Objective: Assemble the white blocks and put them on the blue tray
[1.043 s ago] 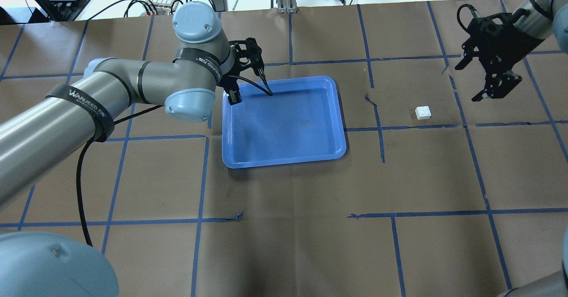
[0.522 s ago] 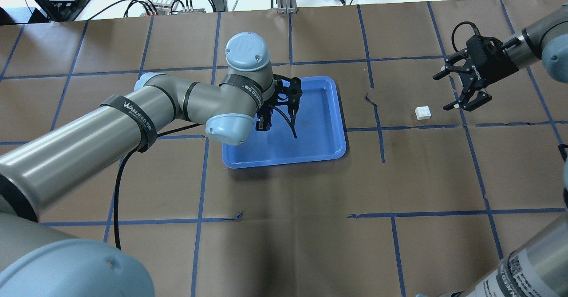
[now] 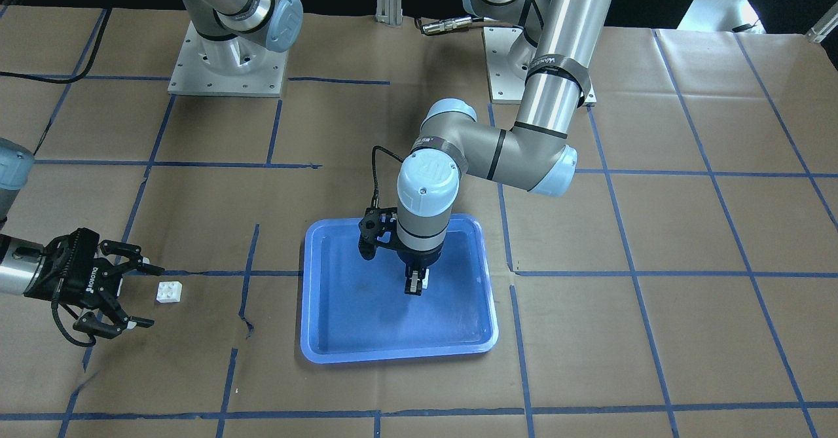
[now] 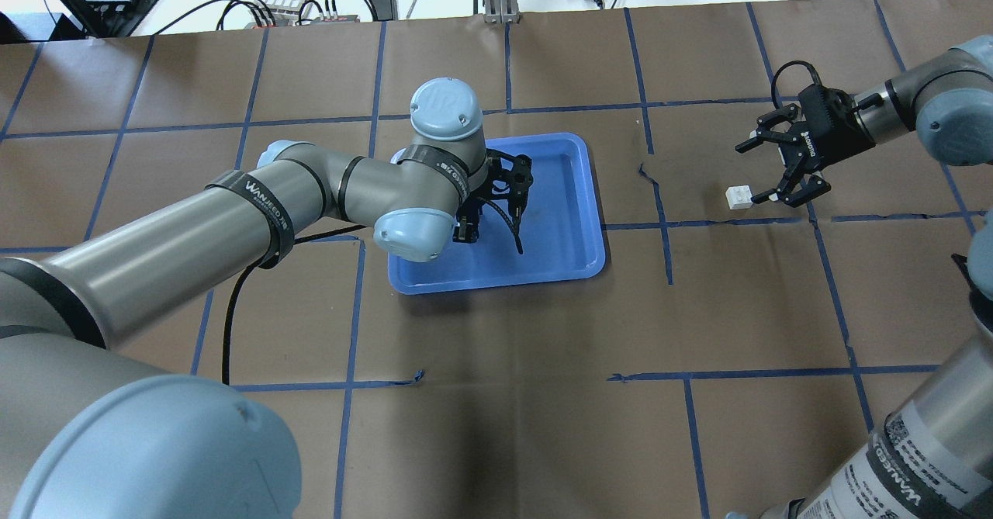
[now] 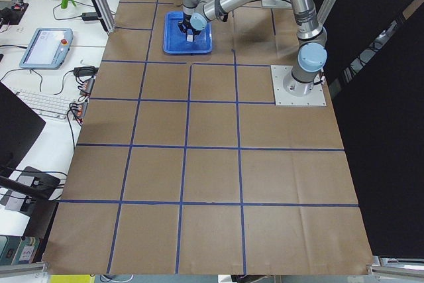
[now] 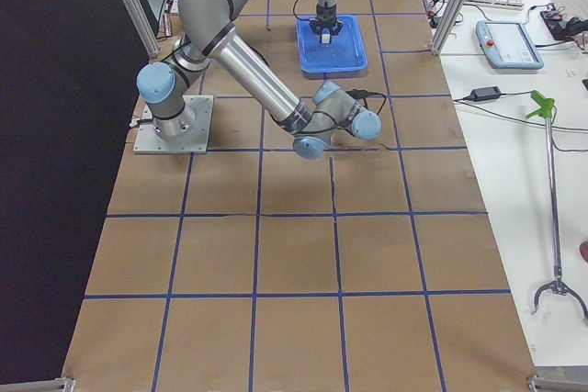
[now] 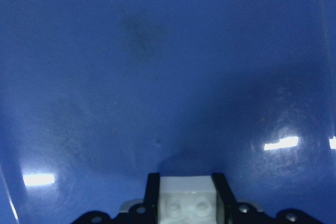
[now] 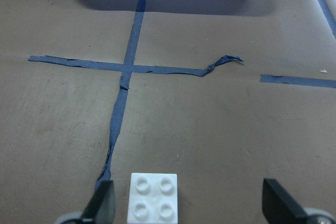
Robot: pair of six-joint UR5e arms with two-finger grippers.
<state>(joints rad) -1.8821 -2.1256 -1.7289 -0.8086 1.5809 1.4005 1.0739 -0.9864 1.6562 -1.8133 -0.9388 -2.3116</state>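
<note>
Jaws closed on the left gripper [image 3: 414, 285], pinching the held white block [image 7: 187, 198] between the two black fingers, studs facing the wrist camera. It hangs low over the middle of the blue tray [image 3: 399, 357]; from here I can't tell whether the block touches the tray floor. Over on the other side, the right gripper [image 4: 754, 174] has its jaws spread wide, fingers pointing toward the tray. The loose white block [image 8: 153, 198] sits studs-up on the brown paper table [image 4: 543, 395], just off those fingertips, well apart from the tray.
</note>
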